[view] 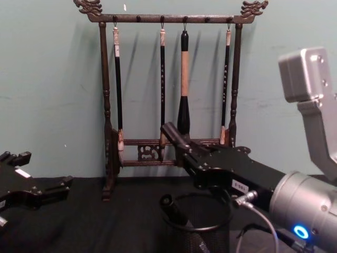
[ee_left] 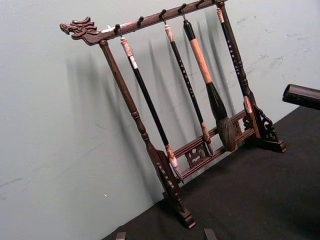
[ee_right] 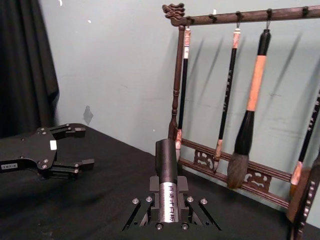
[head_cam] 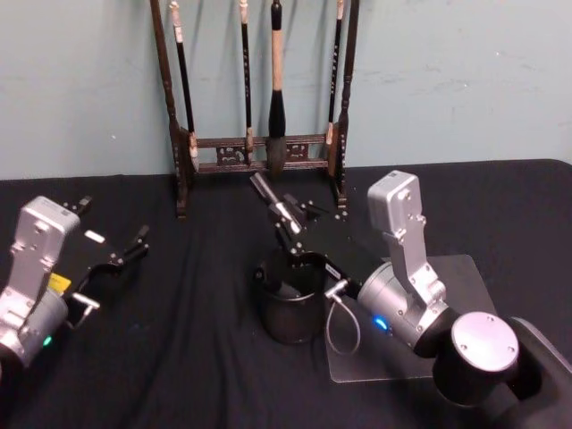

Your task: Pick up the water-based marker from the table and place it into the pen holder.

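My right gripper (head_cam: pixel 288 225) is shut on the water-based marker (head_cam: pixel 271 204), which has a black cap and a silver barrel with print (ee_right: pixel 167 192). The marker tilts up toward the back left, its capped end high. It hangs just above and behind the pen holder (head_cam: pixel 290 315), a small black mesh cup with a solid rim (view: pixel 210 227). In the chest view the gripped marker (view: pixel 175 135) sits above the holder's rim. My left gripper (head_cam: pixel 109 225) is open and holds nothing, held above the table's left side, also in the right wrist view (ee_right: pixel 75 148).
A tall dark wooden rack (head_cam: pixel 259 154) hung with several brushes stands at the back against the wall. A dark pen (view: pixel 171 206) leans inside the holder. A grey mat (head_cam: pixel 465 273) lies under my right arm on the black cloth.
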You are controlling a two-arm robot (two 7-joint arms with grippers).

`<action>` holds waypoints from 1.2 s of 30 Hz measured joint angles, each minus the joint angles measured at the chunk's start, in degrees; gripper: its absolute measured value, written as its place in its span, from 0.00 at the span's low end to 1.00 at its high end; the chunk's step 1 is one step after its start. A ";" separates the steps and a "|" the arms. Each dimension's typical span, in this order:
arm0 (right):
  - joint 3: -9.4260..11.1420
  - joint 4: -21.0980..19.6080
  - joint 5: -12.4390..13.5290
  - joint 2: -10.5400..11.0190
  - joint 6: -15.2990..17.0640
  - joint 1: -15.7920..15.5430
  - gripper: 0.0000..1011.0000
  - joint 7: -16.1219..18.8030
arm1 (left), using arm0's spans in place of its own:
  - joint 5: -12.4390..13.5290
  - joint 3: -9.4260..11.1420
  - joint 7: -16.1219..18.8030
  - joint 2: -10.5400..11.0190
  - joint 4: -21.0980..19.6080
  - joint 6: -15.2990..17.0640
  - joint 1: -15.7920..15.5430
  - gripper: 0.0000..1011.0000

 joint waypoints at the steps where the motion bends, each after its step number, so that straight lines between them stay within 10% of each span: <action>1: -0.11 0.10 -0.07 0.00 0.02 0.15 0.21 0.07 | 0.00 0.00 0.00 0.00 0.00 0.00 0.00 1.00; 36: -1.54 4.23 0.22 -1.40 0.52 3.51 0.21 0.84 | 0.00 0.00 0.00 0.00 0.00 0.00 0.00 1.00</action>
